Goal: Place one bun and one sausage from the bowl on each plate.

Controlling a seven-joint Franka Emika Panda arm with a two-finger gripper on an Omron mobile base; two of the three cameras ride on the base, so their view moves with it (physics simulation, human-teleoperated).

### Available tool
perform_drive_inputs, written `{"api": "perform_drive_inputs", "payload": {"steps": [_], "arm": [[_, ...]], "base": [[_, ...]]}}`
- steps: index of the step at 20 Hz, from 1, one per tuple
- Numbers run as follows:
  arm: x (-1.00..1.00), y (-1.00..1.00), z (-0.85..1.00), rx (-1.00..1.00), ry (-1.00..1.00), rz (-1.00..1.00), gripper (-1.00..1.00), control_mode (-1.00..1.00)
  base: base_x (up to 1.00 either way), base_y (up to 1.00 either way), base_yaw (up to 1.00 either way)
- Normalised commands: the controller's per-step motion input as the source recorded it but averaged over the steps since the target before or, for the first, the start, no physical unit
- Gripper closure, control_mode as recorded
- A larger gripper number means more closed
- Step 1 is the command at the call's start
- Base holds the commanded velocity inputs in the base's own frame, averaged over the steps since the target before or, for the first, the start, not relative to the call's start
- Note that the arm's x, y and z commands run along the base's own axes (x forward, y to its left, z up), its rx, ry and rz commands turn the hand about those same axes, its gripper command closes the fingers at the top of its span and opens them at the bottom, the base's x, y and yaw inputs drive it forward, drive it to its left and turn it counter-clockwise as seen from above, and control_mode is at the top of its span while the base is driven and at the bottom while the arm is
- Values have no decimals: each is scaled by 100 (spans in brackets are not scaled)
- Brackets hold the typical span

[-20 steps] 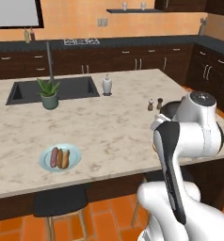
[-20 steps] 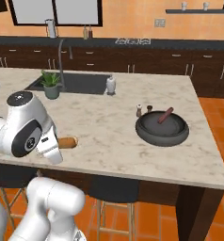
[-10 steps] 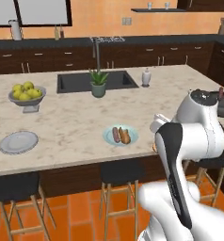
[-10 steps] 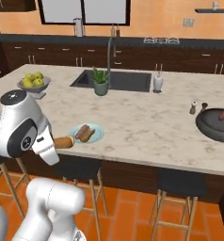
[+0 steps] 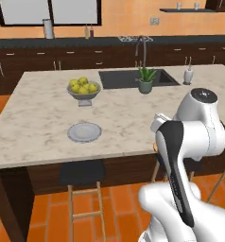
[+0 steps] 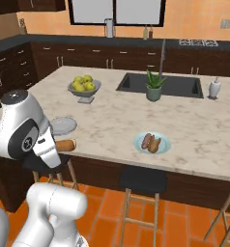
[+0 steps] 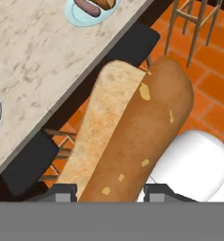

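Unlabelled bun (image 7: 132, 136) between fingers (image 7: 64, 192)

I am holding a golden-brown bun (image 7: 132, 136) with a pale tan cut side, looking over a beige marbled counter (image 7: 34, 56), pale blue plate (image 7: 83, 19) and orange floor tiles (image 7: 212, 89).

no readable text, no labels, no brands, no numbers, no signs on anything in these views
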Motion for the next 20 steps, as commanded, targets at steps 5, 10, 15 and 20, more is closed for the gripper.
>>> {"api": "perform_drive_inputs", "payload": {"steps": [5, 10, 15, 20], "arm": [[0, 0, 0, 0, 0, 0, 100, 100], [0, 0, 0, 0, 0, 0, 100, 100], [0, 0, 0, 0, 0, 0, 100, 100], [0, 0, 0, 0, 0, 0, 100, 100]], "base": [[0, 100, 12], [1, 85, -13], [22, 8, -40], [90, 32, -6]]}}
